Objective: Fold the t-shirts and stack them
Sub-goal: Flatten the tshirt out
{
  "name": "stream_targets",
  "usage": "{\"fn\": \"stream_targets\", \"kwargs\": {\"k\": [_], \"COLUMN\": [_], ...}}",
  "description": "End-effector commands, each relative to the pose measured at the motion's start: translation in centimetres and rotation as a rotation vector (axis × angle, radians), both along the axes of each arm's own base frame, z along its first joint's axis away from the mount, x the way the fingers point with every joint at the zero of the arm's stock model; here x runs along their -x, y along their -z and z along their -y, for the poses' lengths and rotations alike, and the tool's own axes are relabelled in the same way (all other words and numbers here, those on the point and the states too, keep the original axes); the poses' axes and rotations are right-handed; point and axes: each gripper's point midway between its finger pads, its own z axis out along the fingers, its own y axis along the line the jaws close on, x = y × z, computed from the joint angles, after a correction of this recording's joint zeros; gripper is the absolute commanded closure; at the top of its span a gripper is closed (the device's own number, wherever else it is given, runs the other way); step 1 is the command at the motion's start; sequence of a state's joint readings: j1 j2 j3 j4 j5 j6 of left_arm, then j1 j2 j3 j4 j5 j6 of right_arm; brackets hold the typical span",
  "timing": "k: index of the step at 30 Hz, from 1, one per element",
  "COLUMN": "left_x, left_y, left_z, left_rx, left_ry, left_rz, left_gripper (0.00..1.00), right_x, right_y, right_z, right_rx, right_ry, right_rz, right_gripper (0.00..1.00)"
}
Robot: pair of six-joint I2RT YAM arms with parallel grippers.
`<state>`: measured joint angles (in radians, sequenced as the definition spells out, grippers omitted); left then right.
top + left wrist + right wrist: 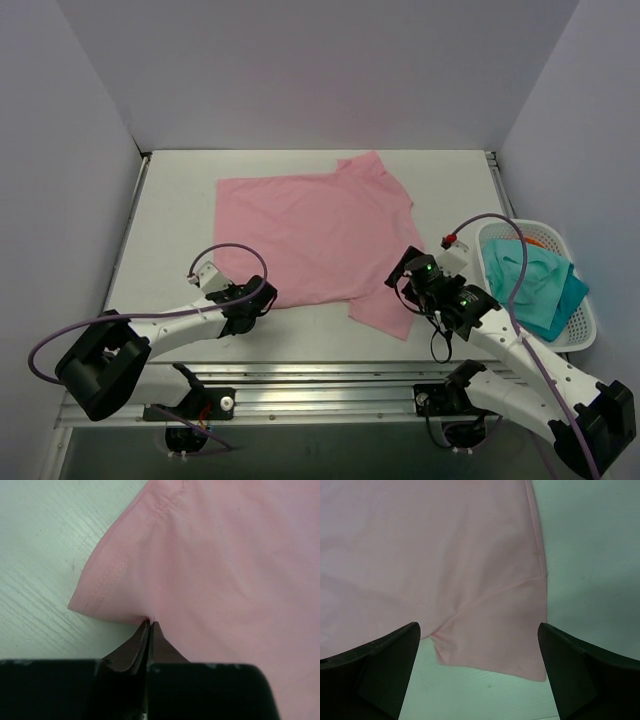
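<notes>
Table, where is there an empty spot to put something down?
Bare table runs as a strip between its left edge and the pink t-shirt, and as a patch at the far right, beside the shirt and behind the basket. It is crowded at the shirt's near corners, where the left gripper and right gripper sit.

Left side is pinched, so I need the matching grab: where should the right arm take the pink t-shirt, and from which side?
Probably the near right sleeve, at its hem, coming in from the near edge of the table. It lies flat with that free edge toward the right gripper, whose open jaws straddle it, mirroring the left gripper's pinch on the pink t-shirt's near left corner.
</notes>
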<state>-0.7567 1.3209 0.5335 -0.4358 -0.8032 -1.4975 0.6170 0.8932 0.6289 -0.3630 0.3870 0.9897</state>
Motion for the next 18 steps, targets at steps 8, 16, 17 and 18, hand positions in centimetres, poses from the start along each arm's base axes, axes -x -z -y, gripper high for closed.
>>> {"fn": "stream_targets", "kwargs": {"k": [8,16,17,18], "left_x": [-1.4,-2.5,-2.4,-2.3], "left_y": [-1.9,-3.3,-3.2,-3.2], "left_z": [0.3,0.6,0.6,0.5], "left_rx": [-0.041,-0.016,-0.018,-0.019], "left_ry": [0.049,0.076,0.085,0.089], "left_rz": [0.034,0.084,0.080,0.078], "left_gripper": [0.98,0.98,0.98,0.98], "right_x": [4.4,7.7,8.2,8.4], "right_y": [1.6,8.6,9.4,9.7], "right_z": [1.9,0.4,0.6,0.5], "right_rx": [0.019,-0.055,-0.043,-0.048], "right_ry": [0.009,-0.039,-0.031,-0.025], "right_rz": [-0.139,-0.335,-0.363,-0.374], "right_gripper": [0.01,0.05,0.05,0.05]}}
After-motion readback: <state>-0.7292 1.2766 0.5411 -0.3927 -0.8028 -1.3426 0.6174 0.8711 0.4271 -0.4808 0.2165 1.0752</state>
